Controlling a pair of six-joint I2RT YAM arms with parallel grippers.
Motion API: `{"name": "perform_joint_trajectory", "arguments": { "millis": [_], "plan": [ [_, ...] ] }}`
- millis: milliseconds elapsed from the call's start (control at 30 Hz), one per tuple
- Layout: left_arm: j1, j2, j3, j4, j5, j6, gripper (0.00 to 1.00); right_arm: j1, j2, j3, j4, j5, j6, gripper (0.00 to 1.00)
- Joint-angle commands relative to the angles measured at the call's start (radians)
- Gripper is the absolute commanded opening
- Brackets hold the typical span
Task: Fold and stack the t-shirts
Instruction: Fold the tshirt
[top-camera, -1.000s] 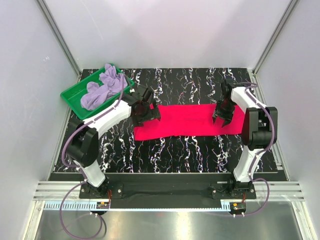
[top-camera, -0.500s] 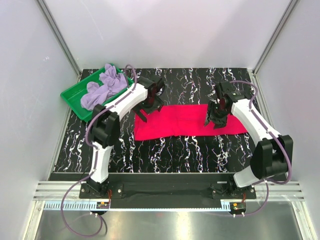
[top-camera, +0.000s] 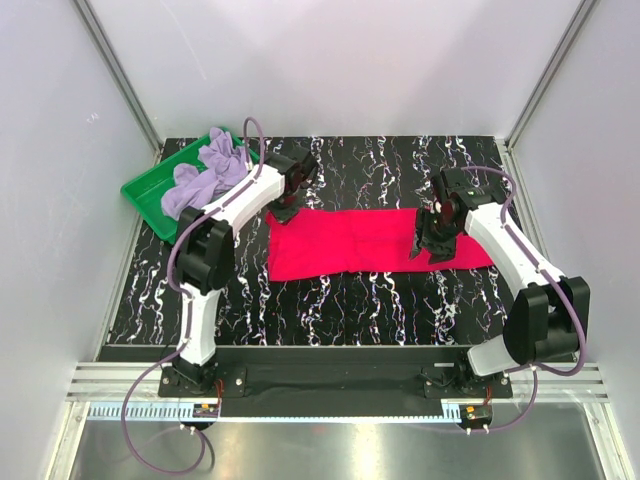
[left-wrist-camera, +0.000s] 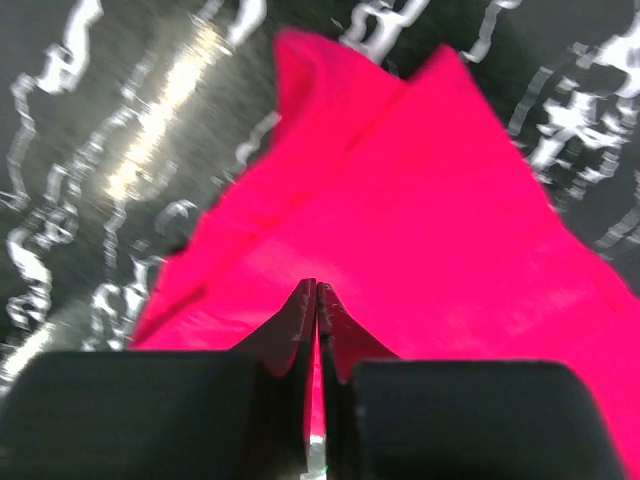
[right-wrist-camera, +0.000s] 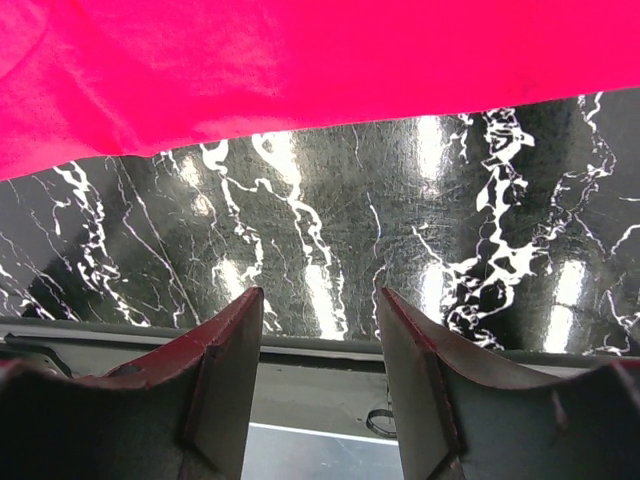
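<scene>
Left gripper (left-wrist-camera: 316, 290) has snapped shut at red shirt's (top-camera: 365, 243) ten-o'clock corner; any pinched cloth is hidden. Right gripper (right-wrist-camera: 320, 296) hangs open toward its three-o'clock end.

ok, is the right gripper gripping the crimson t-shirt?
No: the right gripper stands open over the marbled table, with the crimson t-shirt lying beyond its fingertips.

My overhead camera looks down on the whole table (top-camera: 350, 300); both wrist cameras sit close over its red shirt (top-camera: 370, 240).
</scene>
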Motion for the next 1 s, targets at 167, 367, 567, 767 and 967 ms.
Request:
{"name": "perform_joint_trajectory", "arguments": {
  "millis": [167, 367, 567, 767, 967],
  "plan": [
    [0.046, -0.041, -0.072, 0.149, -0.085, 0.3, 0.0, 0.0, 0.031, 0.098, -0.028, 0.034, -0.026, 0.57],
    [0.055, -0.03, -0.074, 0.23, -0.09, 0.417, 0.0, 0.0, 0.015, 0.036, -0.016, 0.064, -0.003, 0.57],
    [0.094, -0.003, -0.079, 0.255, -0.053, 0.426, 0.0, 0.001, 0.02, -0.002, 0.003, 0.053, 0.022, 0.57],
    [0.144, 0.03, -0.083, 0.293, -0.047, 0.458, 0.0, 0.001, 0.024, 0.01, -0.006, 0.062, 0.029, 0.57],
    [0.175, 0.108, -0.017, 0.292, -0.01, 0.517, 0.0, 0.0, 0.031, 0.019, -0.023, 0.062, 0.042, 0.57]
  ]
}}
